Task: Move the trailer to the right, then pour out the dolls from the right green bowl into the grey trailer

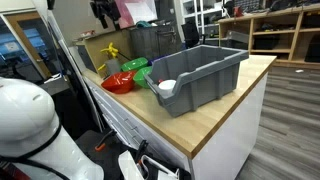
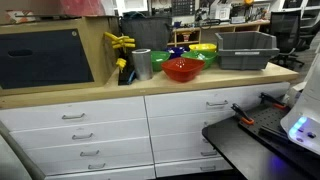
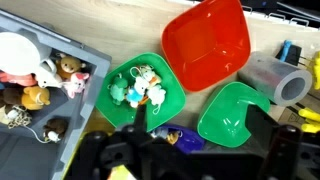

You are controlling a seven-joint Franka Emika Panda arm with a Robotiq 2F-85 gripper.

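Note:
In the wrist view the grey trailer fills the left side, with several plush toys and a white cup inside it. Beside it stands the right green bowl, holding the small dolls. My gripper hangs above the table between the two green bowls. Its dark fingers are spread wide and it is open, with nothing between them. Both exterior views show the trailer on the wooden counter; the gripper itself shows in the first.
A red bowl and an empty second green bowl stand close by. A silver cup is beyond them. A small blue object lies between the bowls. A yellow toy leans at the back wall.

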